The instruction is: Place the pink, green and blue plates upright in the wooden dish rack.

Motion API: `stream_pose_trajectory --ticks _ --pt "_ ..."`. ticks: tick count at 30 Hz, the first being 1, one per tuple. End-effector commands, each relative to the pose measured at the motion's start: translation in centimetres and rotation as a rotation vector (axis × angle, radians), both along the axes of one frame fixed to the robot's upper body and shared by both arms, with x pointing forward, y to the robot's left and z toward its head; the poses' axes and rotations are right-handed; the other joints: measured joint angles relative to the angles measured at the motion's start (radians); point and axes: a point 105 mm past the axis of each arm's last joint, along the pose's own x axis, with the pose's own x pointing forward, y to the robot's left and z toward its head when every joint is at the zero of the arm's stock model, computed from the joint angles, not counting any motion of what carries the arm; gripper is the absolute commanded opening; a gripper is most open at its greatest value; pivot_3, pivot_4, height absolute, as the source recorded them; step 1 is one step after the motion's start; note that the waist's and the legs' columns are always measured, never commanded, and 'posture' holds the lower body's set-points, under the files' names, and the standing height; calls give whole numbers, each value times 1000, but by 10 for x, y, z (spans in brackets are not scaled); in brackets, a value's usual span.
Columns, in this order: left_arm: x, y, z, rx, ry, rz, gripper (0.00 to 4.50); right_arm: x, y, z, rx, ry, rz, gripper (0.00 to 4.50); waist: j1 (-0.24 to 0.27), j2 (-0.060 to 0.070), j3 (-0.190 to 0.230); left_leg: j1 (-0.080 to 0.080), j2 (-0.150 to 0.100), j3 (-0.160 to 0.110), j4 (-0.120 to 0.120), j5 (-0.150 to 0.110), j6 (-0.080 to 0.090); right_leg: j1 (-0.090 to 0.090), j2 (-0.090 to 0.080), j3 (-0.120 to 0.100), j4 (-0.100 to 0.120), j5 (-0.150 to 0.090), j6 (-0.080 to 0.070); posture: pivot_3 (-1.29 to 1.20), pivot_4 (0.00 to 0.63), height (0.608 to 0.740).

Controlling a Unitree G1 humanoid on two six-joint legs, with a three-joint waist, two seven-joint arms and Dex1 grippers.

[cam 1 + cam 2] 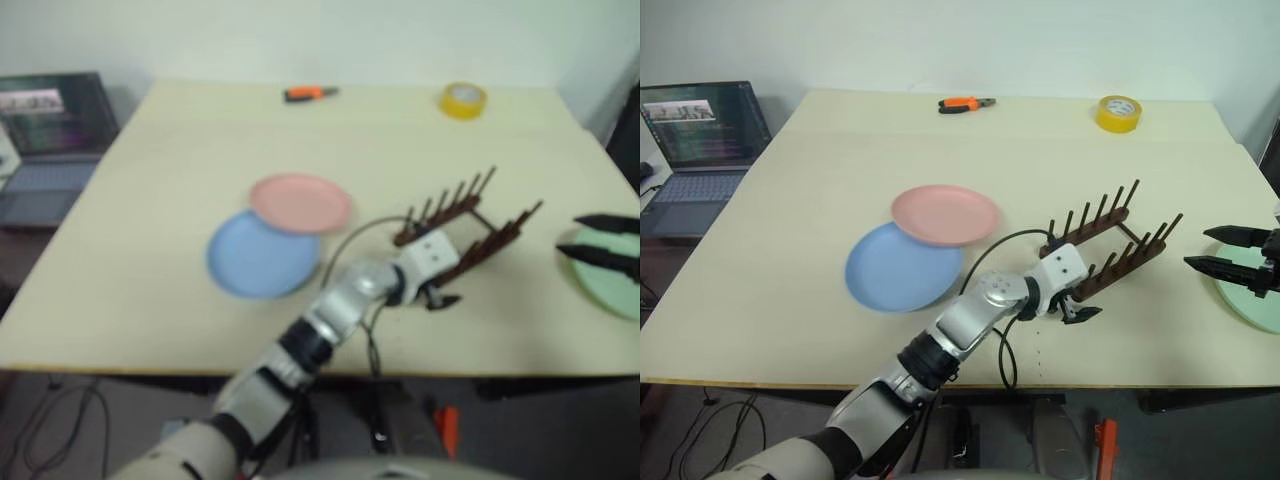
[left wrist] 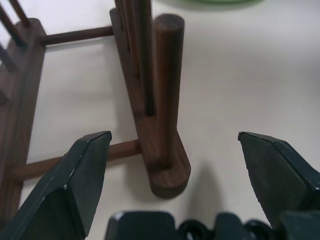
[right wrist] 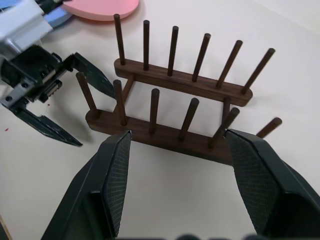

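On my screens, item by item: a pale table [image 1: 790, 250] carrying everything. Wooden dish rack [image 1: 1105, 245], dark brown, two rails of upright pegs, standing empty toward the table's right side, nearer the front edge than the back, set at a slant to that edge. Pink plate [image 1: 945, 214], lying flat near the table's middle, its near-left rim overlapping the blue plate [image 1: 895, 268], which lies flat just toward the front edge from it. Green plate [image 1: 1258, 292], flat at the table's right edge, partly cut off from my view. Left gripper [image 1: 1072, 305], at the near end of the rack, fingers spread wide and holding nothing; my left wrist camera shows the end of one rail [image 2: 167, 172] and its last peg standing between the two fingers [image 2: 85, 172], with clear table on either side of the wood, so no contact I can confirm. Right gripper [image 1: 1218, 249], hovering over the table's right edge above the green plate, fingers apart and empty; from my right wrist camera it looks across the whole rack, with the left gripper seen at the rack's far end. Also logged: orange-handled pliers [image 1: 965, 103] and a roll of yellow tape [image 1: 1118, 112], both along the back edge; an open laptop [image 1: 702, 140] off the table's left side.
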Motion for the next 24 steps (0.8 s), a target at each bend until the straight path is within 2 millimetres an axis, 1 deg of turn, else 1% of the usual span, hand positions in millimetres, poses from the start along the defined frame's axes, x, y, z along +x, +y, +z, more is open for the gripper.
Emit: stream_pose_trajectory --ticks 1,7,8,9,10,13,15,20,24 --pt "0 -7 10 -18 -46 -16 3856 -4 1 15 4 -60 0 3262 -1 0 0 0 0 0 0 0 0 0 0 0 0 0 0 0 150 740" --pt "5 -5 5 -4 -35 0 1675 -6 0 15 7 -64 -15 3262 0 0 0 0 0 -1 0 0 0 0 0 -1 0 0 0 0 150 740" --pt "6 -4 4 -3 -34 3 1342 -6 0 15 7 -64 -16 3262 1 0 0 0 0 -1 0 0 0 0 0 -1 0 0 0 0 150 740" --pt "7 -4 4 -2 -34 6 1106 -6 0 15 7 -65 -17 3262 1 0 0 0 0 -1 0 0 0 0 0 -1 0 0 0 0 150 740" --pt "9 -2 4 -1 -35 7 1008 -5 0 15 8 -67 -18 3262 1 0 0 0 0 -1 0 0 0 0 0 -1 0 0 0 0 150 740" --pt "15 6 6 10 -49 -2 1008 -3 1 15 10 -75 -18 3262 0 0 0 0 0 -1 0 0 0 0 -1 -1 -1 0 0 0 150 740" --pt "20 12 10 7 -50 -7 1008 -1 1 15 14 -83 -19 3262 -1 0 0 0 0 -1 0 0 0 0 0 -1 0 0 0 0 150 740" --pt "37 29 33 1 -85 -70 1008 2 4 12 27 -101 -18 3262 -1 0 0 0 0 -1 0 0 0 -1 1 -1 0 0 0 0 150 740" --pt "42 35 42 21 -111 -143 1008 2 4 11 34 -110 -23 3262 1 2 -1 -2 0 0 -1 0 0 -1 0 0 -1 0 0 0 150 740"
